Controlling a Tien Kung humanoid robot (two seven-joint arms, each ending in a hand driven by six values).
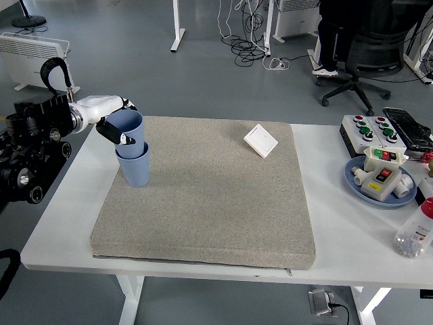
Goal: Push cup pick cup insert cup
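- At the far left, our left hand (116,126) comes in over the table edge with its fingers wrapped around the upper blue cup (126,128); we read that as a firm hold, not an open palm.
- That upper cup sits tilted, its base inside the mouth of the lower blue cup (134,167), which stands upright on the left part of the grey mat (210,203).
- We judge the push and the pick as done, and the insert as nearly done: the upper cup is in but not seated straight. What seems left is to settle it down level and let go.
- Cups, counted: two, both blue, one nested in the other.
- One grey mat covers most of the white table (64,223).
- Further right, near the mat's far edge, lies one small white square plate (261,141), like a wall switch, well apart from the cups.
- At the right of the table we count one white box with round buttons (369,129), one blue dish (352,177) holding a white switch unit and other white parts we cannot sort out, and one clear bottle with a red cap (416,233) at the edge.
- Our right hand does not show.
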